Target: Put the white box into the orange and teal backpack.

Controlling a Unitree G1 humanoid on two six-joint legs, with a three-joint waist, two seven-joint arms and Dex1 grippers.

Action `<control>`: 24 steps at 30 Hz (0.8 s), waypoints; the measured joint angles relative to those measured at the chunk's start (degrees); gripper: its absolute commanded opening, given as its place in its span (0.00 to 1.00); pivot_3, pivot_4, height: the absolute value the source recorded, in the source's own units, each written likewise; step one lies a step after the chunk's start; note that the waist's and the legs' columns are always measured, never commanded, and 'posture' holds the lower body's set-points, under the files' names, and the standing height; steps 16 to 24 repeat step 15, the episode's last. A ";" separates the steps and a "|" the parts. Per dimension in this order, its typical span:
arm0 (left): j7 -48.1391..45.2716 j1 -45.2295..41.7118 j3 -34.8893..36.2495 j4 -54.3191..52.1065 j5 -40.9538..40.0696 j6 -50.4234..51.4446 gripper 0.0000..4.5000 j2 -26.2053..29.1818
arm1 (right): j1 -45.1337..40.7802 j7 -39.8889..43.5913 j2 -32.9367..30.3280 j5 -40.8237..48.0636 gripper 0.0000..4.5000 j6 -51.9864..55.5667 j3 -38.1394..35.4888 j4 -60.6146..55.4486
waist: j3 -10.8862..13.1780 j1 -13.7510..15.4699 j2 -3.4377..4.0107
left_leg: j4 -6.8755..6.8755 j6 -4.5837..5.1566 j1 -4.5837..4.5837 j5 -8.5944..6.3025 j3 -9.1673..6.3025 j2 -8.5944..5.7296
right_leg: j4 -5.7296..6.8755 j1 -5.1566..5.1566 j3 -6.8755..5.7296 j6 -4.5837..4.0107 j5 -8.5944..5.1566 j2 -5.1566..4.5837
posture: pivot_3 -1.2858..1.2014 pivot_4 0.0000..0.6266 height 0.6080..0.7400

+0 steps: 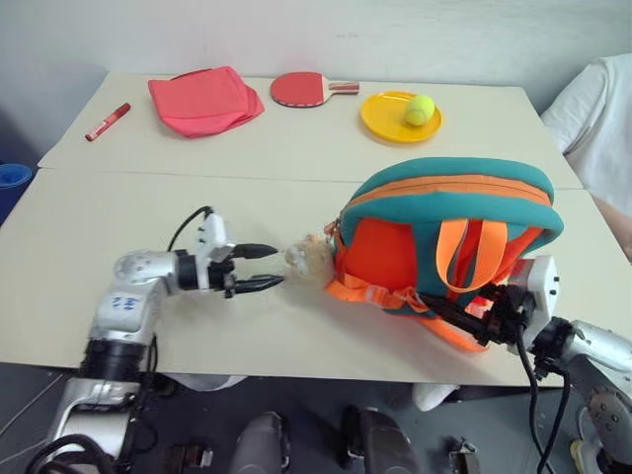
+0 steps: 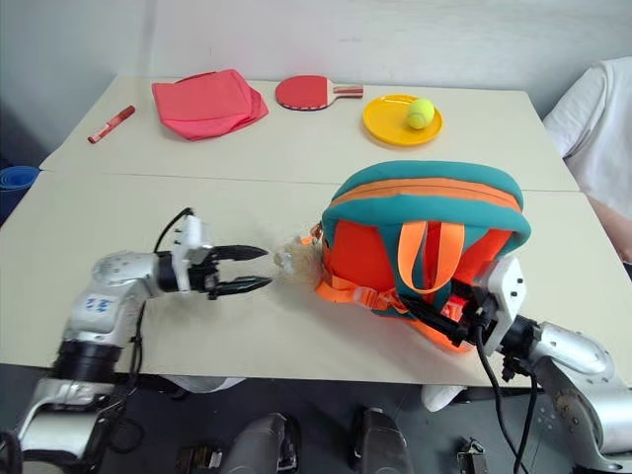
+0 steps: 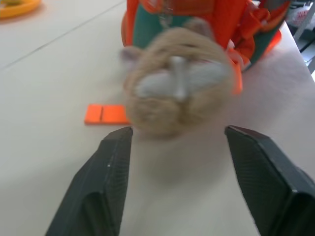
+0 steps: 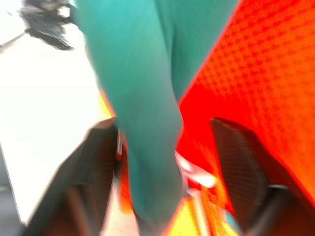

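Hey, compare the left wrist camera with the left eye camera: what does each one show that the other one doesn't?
Left wrist view alone: a close look at the tan plush charm's face, a flat orange tab on the table behind it, and the left gripper's open fingers from behind.

Left eye view alone: the pink-red pouch, red paddle, red marker, tennis ball, and the right gripper at the backpack's straps.

Both: the orange and teal backpack, the charm, the yellow plate and the table.
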 measured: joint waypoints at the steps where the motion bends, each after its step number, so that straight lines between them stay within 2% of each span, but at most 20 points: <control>1: -0.55 2.50 1.63 -0.64 -0.44 -0.20 0.99 1.46 | 2.62 1.05 -0.04 -0.78 0.96 -1.68 -1.83 -0.07 | 0.00 0.03 0.00 | 0.00 0.00 0.00 -0.02 0.00 0.00 | -0.03 0.00 0.00 0.00 0.00 -0.01 | 0.52 0.24 1.00; 2: -0.74 4.18 2.60 -1.25 -0.61 -0.35 0.99 2.37 | 4.38 1.87 -0.22 -1.09 1.00 -2.47 -2.97 -0.06 | 0.00 0.12 0.01 | 0.00 0.00 0.01 -0.05 -0.01 0.00 | -0.04 0.02 0.00 -0.01 0.00 -0.02 | 0.52 0.24 1.00; 5: -1.20 10.62 7.12 -2.34 -1.04 -2.73 0.99 5.64 | 9.41 5.43 -0.84 -1.83 1.00 -5.30 -8.78 2.40 | 0.00 0.52 0.01 | 0.04 0.33 0.06 -0.32 -0.03 -0.01 | -0.06 0.07 0.05 -0.01 0.00 -0.11 | 0.52 0.24 1.00; 8: -0.99 15.63 9.85 -2.73 -0.88 -4.17 0.99 7.53 | 10.55 8.69 -3.12 -5.17 1.00 -11.05 -12.75 8.61 | 0.01 0.49 0.02 | 0.01 0.23 0.10 -0.42 -0.01 0.00 | -0.08 0.06 0.10 -0.03 -0.01 -0.14 | 0.52 0.24 1.00; 12: 0.65 20.25 11.84 -4.69 -0.56 -7.17 0.99 7.45 | 8.49 10.16 -3.81 -8.06 1.00 -15.52 -12.64 12.19 | 0.02 0.46 0.05 | -0.07 0.19 0.11 -0.38 -0.05 0.11 | -0.04 0.00 0.07 -0.17 -0.09 -0.12 | 0.52 0.24 1.00; 15: 2.39 20.97 12.31 -6.19 -0.41 -7.91 0.99 7.18 | 5.66 9.67 -4.40 -9.04 1.00 -15.81 -11.83 12.97 | 0.04 0.37 0.11 | -0.06 0.15 0.12 -0.35 -0.04 0.13 | 0.02 -0.02 0.07 -0.18 -0.10 -0.10 | 0.52 0.24 1.00; 24: 2.39 20.97 12.31 -6.19 -0.41 -7.91 0.99 7.18 | 5.66 9.67 -4.40 -9.04 1.00 -15.81 -11.83 12.97 | 0.04 0.37 0.11 | -0.06 0.15 0.12 -0.35 -0.04 0.13 | 0.02 -0.02 0.07 -0.18 -0.10 -0.10 | 0.52 0.24 1.00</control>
